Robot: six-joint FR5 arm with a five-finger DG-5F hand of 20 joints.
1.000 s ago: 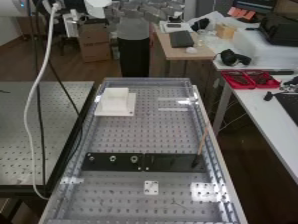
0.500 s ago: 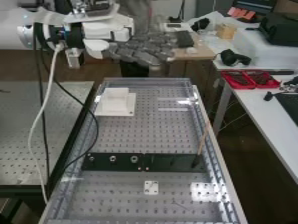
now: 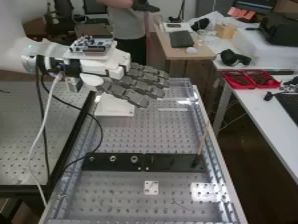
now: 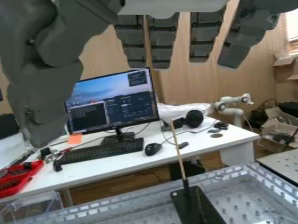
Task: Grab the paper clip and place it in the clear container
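The hand (image 3: 136, 84) is open above the far left part of the bench tray, its fingers straight and pointing right, over the white block. In the wrist view, the straight fingers of the hand (image 4: 163, 42) hang with the thumb apart from them and nothing between. A clear container (image 3: 174, 109) shows as faint bright edges near the tray's far right; the wrist view has a clear container (image 4: 36, 206) by the tray's rim. A thin, small mark lies near the tray's front; I cannot tell whether it is the paper clip.
A black strip (image 3: 113, 161) with metal rings crosses the tray, and a wooden stick (image 3: 203, 140) stands at its right end. A small white plate (image 3: 151, 187) lies nearer. The white block (image 3: 114, 106) sits far left. Raised walls edge the tray.
The hand has come in from the view's top edge, down and nearer, to above the tray's far left part. Its fingers now partly cover the white block. The things on the tray have not moved.
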